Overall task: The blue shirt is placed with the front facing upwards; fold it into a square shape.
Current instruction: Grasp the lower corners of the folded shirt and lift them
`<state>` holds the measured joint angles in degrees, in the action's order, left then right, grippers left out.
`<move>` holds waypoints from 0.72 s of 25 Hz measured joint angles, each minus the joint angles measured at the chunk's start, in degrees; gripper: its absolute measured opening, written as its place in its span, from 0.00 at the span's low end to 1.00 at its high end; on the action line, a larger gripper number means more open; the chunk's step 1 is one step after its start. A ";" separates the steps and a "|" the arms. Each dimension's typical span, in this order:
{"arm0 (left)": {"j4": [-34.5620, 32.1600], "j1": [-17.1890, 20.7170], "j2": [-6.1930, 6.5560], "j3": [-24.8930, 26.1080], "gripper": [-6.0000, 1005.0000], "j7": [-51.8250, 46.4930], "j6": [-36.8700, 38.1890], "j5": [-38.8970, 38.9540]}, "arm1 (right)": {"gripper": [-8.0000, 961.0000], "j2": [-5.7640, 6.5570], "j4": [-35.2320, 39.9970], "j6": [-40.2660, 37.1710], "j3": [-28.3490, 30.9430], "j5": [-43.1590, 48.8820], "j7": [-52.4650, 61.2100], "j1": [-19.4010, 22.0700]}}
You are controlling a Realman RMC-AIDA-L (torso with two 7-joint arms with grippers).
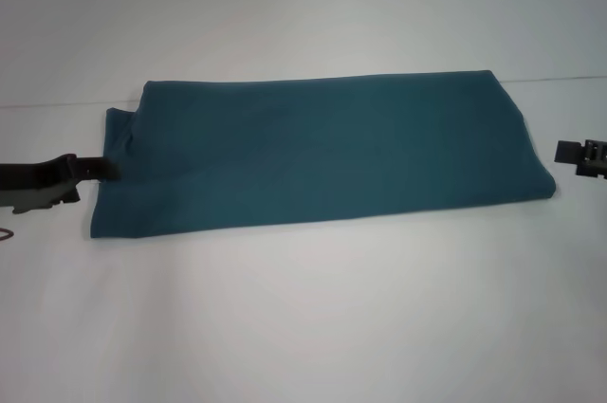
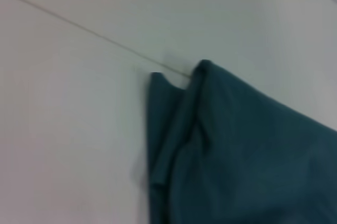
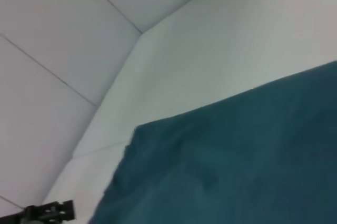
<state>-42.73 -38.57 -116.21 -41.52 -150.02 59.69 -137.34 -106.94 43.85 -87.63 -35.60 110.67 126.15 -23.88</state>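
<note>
The teal-blue cotton shirt lies folded into a long band across the white table. The left gripper hovers above its left edge; the right gripper hangs just beside its right end. The left wrist and head views show rumpled layered folds at the shirt's end.

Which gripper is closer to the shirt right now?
Left. The left gripper hovers above the blue shirt at its left short edge, tip overlapping the cloth. The right gripper sits just off the shirt's right end with a strip of table between.
</note>
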 joint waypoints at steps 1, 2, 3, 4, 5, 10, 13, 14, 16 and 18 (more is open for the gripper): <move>0.06 0.02 -0.04 -0.06 0.70 0.12 -0.31 -0.28 | 0.89 0.03 0.11 0.26 0.20 0.65 -0.05 0.08; 0.27 0.03 -0.07 -0.18 0.70 0.38 -0.60 -0.43 | 0.89 0.06 0.12 0.48 0.58 1.59 -0.16 0.10; 0.48 0.03 -0.08 -0.26 0.70 0.62 -0.85 -0.52 | 0.89 0.08 0.12 0.59 0.95 2.26 -0.26 0.12; 0.98 0.03 -0.08 -0.36 0.69 1.16 -1.26 -0.60 | 0.89 0.09 0.12 0.62 1.36 2.87 -0.33 0.13; 1.60 -0.05 -0.08 -0.36 0.69 1.69 -1.68 -0.62 | 0.89 0.09 0.13 0.63 1.78 3.27 -0.42 0.14; 3.90 -0.42 -0.26 -0.47 0.69 3.39 -3.15 -0.65 | 0.89 0.12 0.16 0.57 2.71 3.71 -0.61 0.24; 4.43 -0.45 -0.41 -0.58 0.69 3.62 -3.35 -0.65 | 0.89 0.14 0.20 0.51 2.91 3.74 -0.67 0.19; 4.52 -0.45 -0.41 -0.67 0.68 3.64 -3.35 -0.65 | 0.89 0.14 0.23 0.52 2.91 3.74 -0.69 0.17; 4.57 -0.40 -0.51 -0.94 0.68 3.65 -3.35 -0.65 | 0.89 0.15 0.34 0.54 2.91 3.74 -0.73 0.16; 4.60 -0.30 -0.71 -1.30 0.68 3.66 -3.35 -0.65 | 0.89 0.16 0.50 0.55 2.91 3.72 -0.74 0.15</move>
<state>-38.13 -38.87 -116.92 -42.82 -146.36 56.35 -137.99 -106.79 44.34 -87.08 -32.69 114.39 125.41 -23.73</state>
